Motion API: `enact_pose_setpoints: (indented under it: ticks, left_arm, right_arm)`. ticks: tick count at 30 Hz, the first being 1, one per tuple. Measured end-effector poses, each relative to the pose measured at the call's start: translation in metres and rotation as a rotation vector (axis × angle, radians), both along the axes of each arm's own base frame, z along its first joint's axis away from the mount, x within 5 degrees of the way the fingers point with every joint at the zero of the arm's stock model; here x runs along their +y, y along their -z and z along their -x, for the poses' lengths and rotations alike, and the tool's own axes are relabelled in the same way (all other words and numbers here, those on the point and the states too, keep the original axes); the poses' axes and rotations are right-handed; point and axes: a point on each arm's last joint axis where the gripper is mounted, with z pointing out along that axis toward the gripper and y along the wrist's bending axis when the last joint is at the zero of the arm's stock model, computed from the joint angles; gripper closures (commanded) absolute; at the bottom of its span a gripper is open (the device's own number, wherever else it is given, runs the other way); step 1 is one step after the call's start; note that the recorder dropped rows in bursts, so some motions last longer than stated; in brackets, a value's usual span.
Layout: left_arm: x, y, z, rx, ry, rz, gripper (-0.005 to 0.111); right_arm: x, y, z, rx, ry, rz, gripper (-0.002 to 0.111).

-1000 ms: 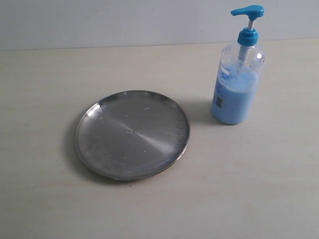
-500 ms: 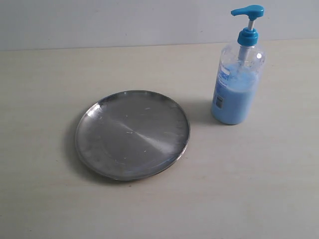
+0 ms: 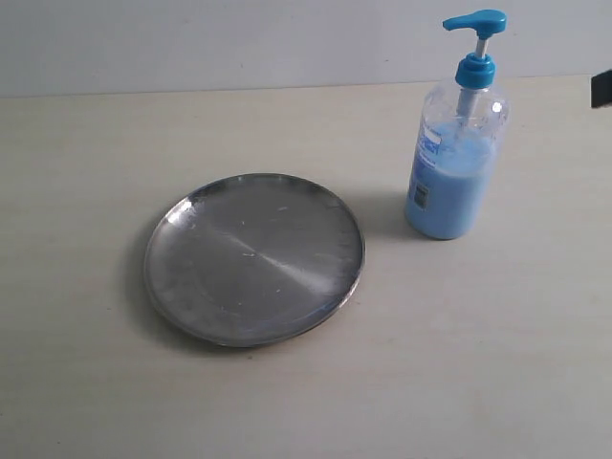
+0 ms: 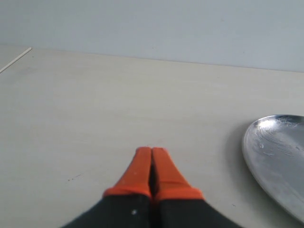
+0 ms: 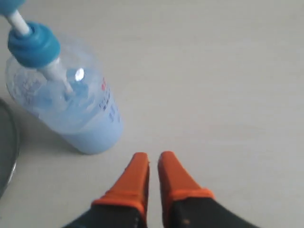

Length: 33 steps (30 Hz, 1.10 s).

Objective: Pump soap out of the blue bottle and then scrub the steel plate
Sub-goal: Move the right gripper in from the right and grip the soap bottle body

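Since the earlier frame one thing has changed: a dark shape [image 3: 602,88] has come into the exterior view at its right edge, level with the bottle's shoulder. It is probably part of the right arm, though too little shows to be sure. Plate and bottle lie just where they did.

Furthest left, the left gripper [image 4: 151,151] hangs well above the bare table [image 3: 478,363], its orange fingers pressed flat together with nothing between them. The steel plate [image 3: 253,258] lies beside it, apart from it, showing only its rim and part of its face in the left wrist view. In the exterior view the plate sits flat, left of centre. Its face is shiny and faintly scratched, with no bluish smear on it that I can make out.

Right of the plate, near it but not touching, the blue bottle [image 3: 454,172] stands upright. It is roughly two-thirds full of pale blue soap [image 3: 445,196], and its pump head [image 3: 475,21] is raised. Beyond it, the right gripper [image 5: 152,156] points past the bottle's base. A narrow slit shows between its fingers, so it is barely parted, and it is empty and clear of the bottle.

Judging from this, the task has scarcely begun. Nothing has been pumped or scrubbed, so pressing the pump head and the whole scrubbing step remain.
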Motion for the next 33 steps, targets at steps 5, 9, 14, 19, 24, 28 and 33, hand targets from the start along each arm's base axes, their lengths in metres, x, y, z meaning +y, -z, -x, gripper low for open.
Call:
enact_pose_setpoints:
  ticks: [5,9,14,19,24,28,33]
  left_arm:
    - [0.000,0.000,0.000,0.000,0.000,0.000,0.107]
    - [0.000,0.000,0.000,0.000,0.000,0.000,0.107]
    - [0.000,0.000,0.000,0.000,0.000,0.000,0.107]
    - [0.000,0.000,0.000,0.000,0.000,0.000,0.107]
    - [0.000,0.000,0.000,0.000,0.000,0.000,0.107]
    - [0.000,0.000,0.000,0.000,0.000,0.000,0.107]
    - [0.000,0.000,0.000,0.000,0.000,0.000,0.107]
  right_arm:
    - [0.008,0.013,-0.002,0.105,-0.096,-0.021,0.050]
    - [0.014,0.020,0.000,0.129,-0.197,-0.026,0.033]
    - [0.018,0.026,0.000,0.090,-0.291,0.003,0.030]
    - [0.019,0.021,-0.006,0.000,-0.268,-0.025,0.030]
    - [0.021,0.024,-0.007,0.023,-0.274,-0.041,0.030]
    - [0.023,0.043,-0.009,0.159,-0.324,-0.034,0.030]
    - [0.024,0.060,-0.018,0.215,-0.322,-0.030,0.030]
